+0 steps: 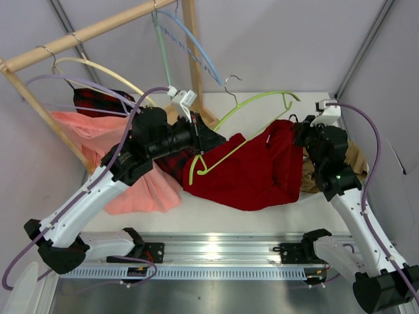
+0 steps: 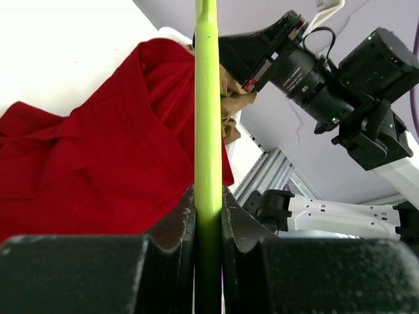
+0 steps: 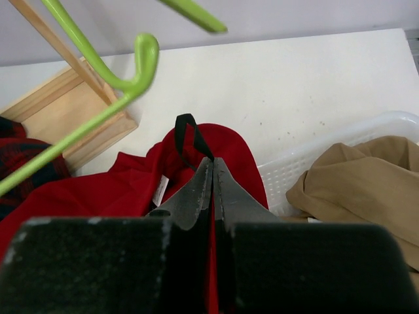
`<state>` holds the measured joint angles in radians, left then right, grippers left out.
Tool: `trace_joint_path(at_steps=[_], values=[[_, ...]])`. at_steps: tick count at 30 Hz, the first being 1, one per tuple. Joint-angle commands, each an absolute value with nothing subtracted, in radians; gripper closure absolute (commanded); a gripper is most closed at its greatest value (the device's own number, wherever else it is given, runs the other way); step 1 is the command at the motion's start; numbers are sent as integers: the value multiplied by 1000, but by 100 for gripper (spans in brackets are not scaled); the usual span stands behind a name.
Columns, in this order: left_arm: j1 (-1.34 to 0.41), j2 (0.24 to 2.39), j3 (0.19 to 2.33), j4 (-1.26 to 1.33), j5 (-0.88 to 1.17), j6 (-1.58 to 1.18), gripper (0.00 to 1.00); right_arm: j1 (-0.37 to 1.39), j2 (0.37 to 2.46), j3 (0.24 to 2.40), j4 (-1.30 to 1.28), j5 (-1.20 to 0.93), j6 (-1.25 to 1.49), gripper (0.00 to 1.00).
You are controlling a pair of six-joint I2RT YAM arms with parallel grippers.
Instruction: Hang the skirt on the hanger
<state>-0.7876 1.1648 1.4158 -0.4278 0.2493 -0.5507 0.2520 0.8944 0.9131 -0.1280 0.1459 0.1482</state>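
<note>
One crumpled deep-red fabric skirt (image 1: 255,173), pinched by right fingers (image 3: 196,196); left fingers (image 2: 177,222) clench a lime-green plastic hanger (image 2: 207,98). Beside the skirt, a white basket (image 3: 294,167) holds tan cloth (image 3: 353,176).

The white table (image 3: 314,85) carries the red skirt (image 1: 255,173), spread between the left gripper (image 1: 209,140) and the right gripper (image 1: 302,134). A salmon-pink skirt (image 1: 141,186) lies behind the left gripper. A white basket (image 3: 308,163) sits just beside the right gripper.

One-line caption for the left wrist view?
Left gripper clamps the thin lime-green plastic hanger; behind it, the deep-red pleated fabric skirt, its far edge held by the right gripper.
</note>
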Motion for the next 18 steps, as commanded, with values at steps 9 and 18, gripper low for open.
trace_joint_path(at_steps=[9,18], values=[[-795,1164,1391,-337,296,-603,100,239,927,902,47,193,124,100],[-795,1166,1359,-314,325,-615,100,235,931,903,83,186,137,100]])
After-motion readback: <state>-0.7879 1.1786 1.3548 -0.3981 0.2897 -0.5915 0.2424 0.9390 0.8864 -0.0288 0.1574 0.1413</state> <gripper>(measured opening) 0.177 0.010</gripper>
